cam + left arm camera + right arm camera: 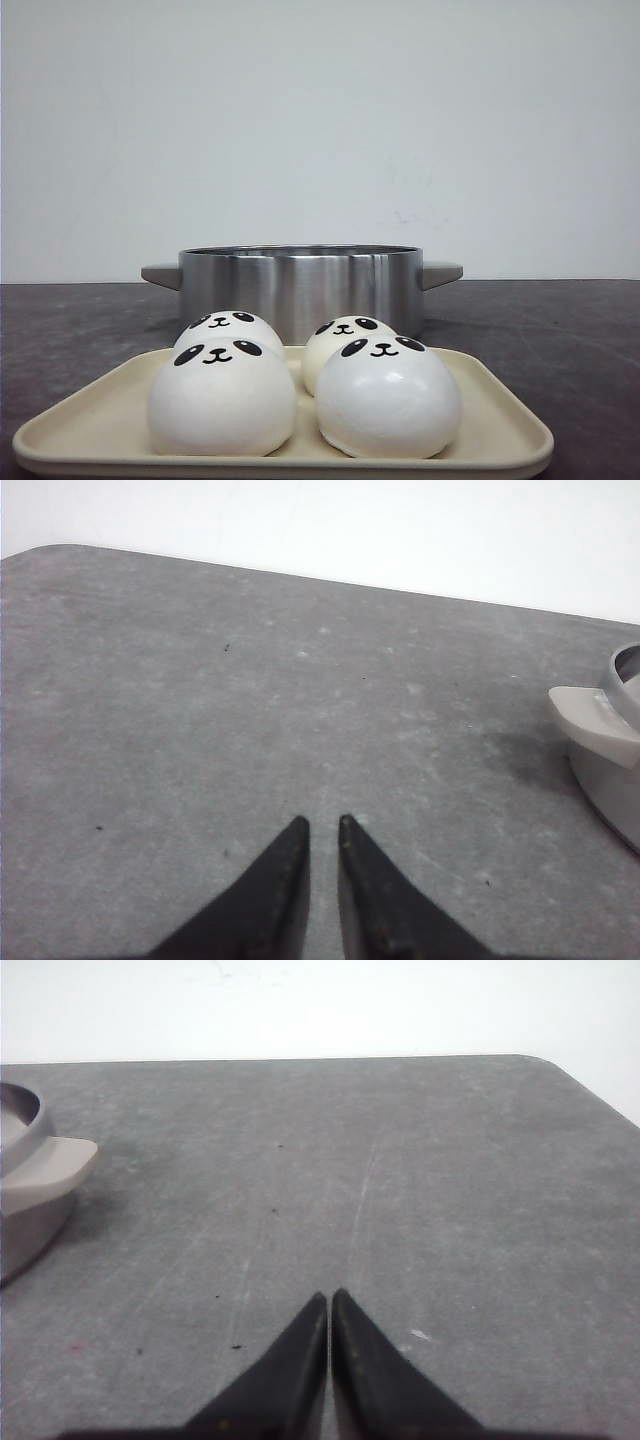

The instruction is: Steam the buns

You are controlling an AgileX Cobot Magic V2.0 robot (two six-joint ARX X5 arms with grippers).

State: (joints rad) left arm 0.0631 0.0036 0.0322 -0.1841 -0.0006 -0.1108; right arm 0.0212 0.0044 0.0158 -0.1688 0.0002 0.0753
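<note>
Four white panda-faced buns sit on a cream tray (pixel 90 432) at the front of the table: front left bun (pixel 222 400), front right bun (pixel 388 398), back left bun (pixel 228 328), back right bun (pixel 345 340). A steel pot (pixel 300 285) with grey handles stands right behind the tray. Neither gripper shows in the front view. My left gripper (pixel 322 825) hovers over bare table, empty, its fingertips a narrow slit apart. My right gripper (pixel 329 1298) is shut and empty over bare table. No bun shows in either wrist view.
The pot's grey handle (pixel 590 725) shows at the edge of the left wrist view and its other handle (pixel 45 1165) in the right wrist view. The dark grey table (pixel 570 330) ends at a white wall; its rounded corners show in both wrist views.
</note>
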